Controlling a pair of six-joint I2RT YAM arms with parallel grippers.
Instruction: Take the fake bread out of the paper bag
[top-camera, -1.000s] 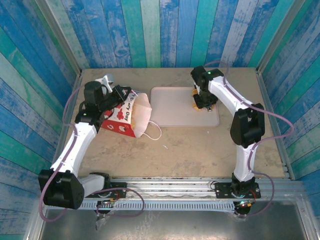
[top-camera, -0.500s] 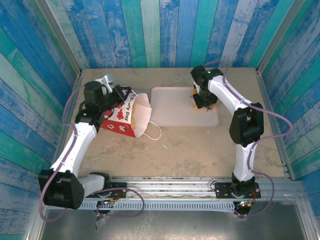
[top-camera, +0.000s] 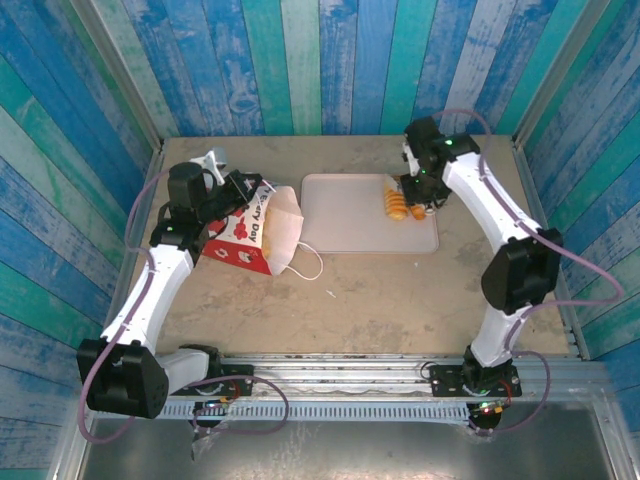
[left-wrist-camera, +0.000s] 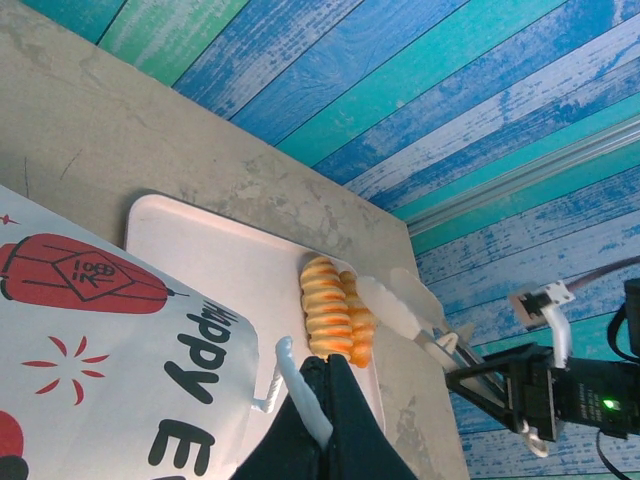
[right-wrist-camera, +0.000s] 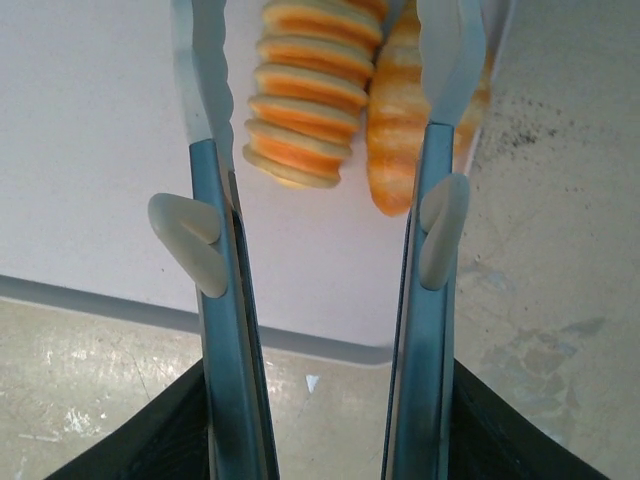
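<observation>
The red-and-white paper bag (top-camera: 250, 232) lies on its side at the left of the table, mouth toward the tray; its printed side (left-wrist-camera: 110, 340) fills the lower left of the left wrist view. My left gripper (top-camera: 243, 190) (left-wrist-camera: 335, 365) is shut on the bag's white cord handle (left-wrist-camera: 300, 395). Two ridged orange pieces of fake bread (top-camera: 400, 204) (left-wrist-camera: 330, 310) (right-wrist-camera: 305, 90) lie side by side at the tray's right end. My right gripper (top-camera: 420, 190) (right-wrist-camera: 322, 40) is open just above them, one finger (right-wrist-camera: 200, 70) on each side, not gripping. The bag's inside is hidden.
A pale pink tray (top-camera: 340, 215) (left-wrist-camera: 200, 240) (right-wrist-camera: 100, 150) sits at the centre back. The bag's second cord handle (top-camera: 310, 262) trails on the table. Blue and green plank walls close in the back and both sides.
My right arm has risen a little but is still over the tray, with more of the bread now in view from above. The left arm and the bag have not moved.
</observation>
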